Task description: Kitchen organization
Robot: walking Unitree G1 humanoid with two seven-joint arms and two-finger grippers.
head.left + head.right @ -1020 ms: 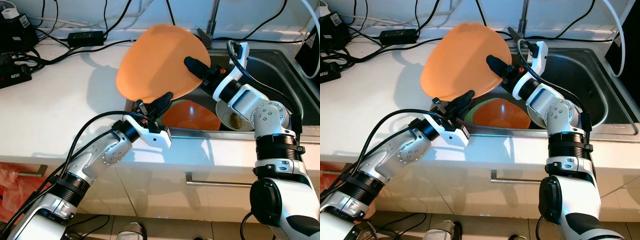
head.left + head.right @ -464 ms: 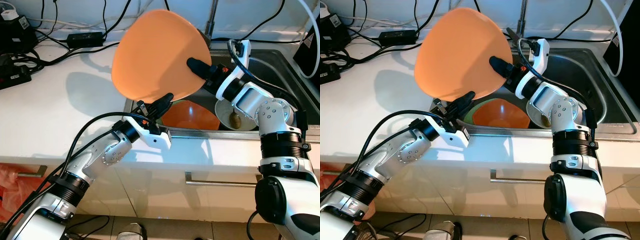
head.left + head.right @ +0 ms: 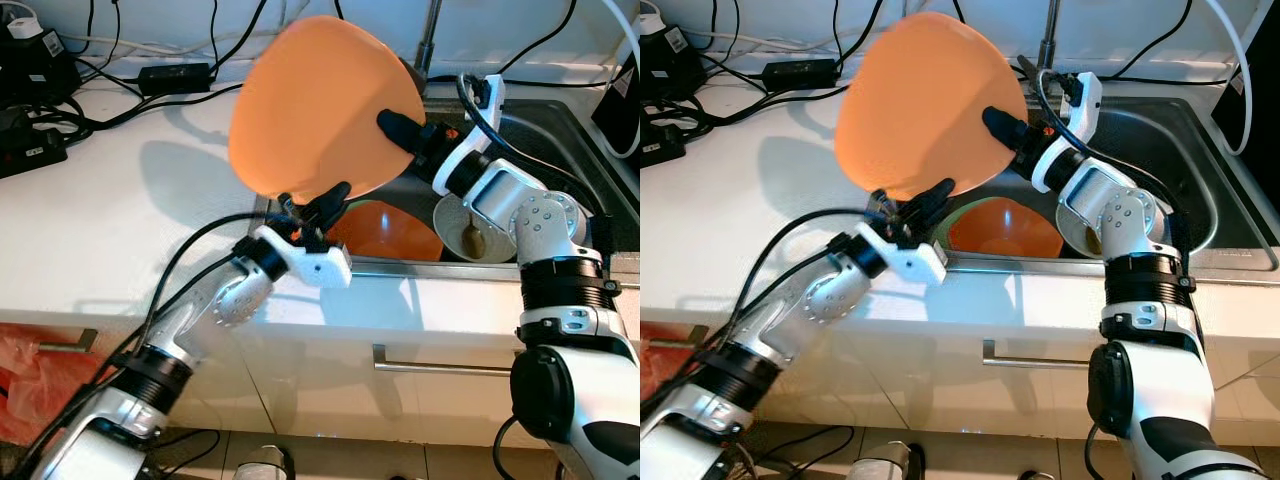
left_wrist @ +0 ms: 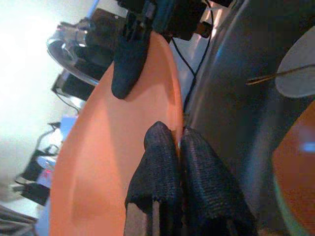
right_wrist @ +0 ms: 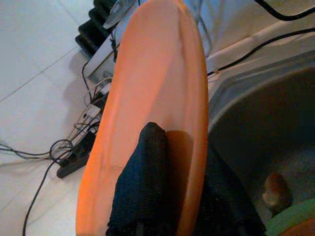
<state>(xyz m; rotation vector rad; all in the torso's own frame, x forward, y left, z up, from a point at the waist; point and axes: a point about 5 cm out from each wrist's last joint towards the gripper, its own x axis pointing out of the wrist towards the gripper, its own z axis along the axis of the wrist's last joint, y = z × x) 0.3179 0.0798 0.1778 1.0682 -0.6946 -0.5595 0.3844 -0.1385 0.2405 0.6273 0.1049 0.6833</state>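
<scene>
Left eye view: a large orange plate point(image 3: 320, 105) is held tilted, nearly on edge, above the white counter point(image 3: 110, 210) and the far-left corner of the steel sink point(image 3: 560, 150). Its rim is pinched at about 5 o'clock by the left gripper point(image 3: 325, 200) and at about 3 o'clock by the right gripper point(image 3: 398, 128), fingers clamped on the rim in both cases. An orange bowl point(image 3: 385, 232) is seen in the sink below the plate, and a pale bowl point(image 3: 468, 228) with something brown inside at its 3 o'clock side. A faucet point(image 3: 428, 40) is seen at 12 o'clock of the sink; black cables point(image 3: 170, 75) and power adapters lie along the far counter edge. A cabinet handle point(image 3: 440, 365) is seen under the counter.

Right eye view: the same scene is shown; the plate point(image 3: 925, 100) is gripped by both grippers over the counter-sink edge.

Left wrist view: the two black fingers point(image 4: 157, 172) are closed on the plate rim, one on each face; the other gripper's finger point(image 4: 129, 61) is pressed on the plate's face further along.

Right wrist view: the plate point(image 5: 152, 98) is seen edge-on, its rim clamped between the black fingers point(image 5: 142, 182); the sink basin lies beyond.
</scene>
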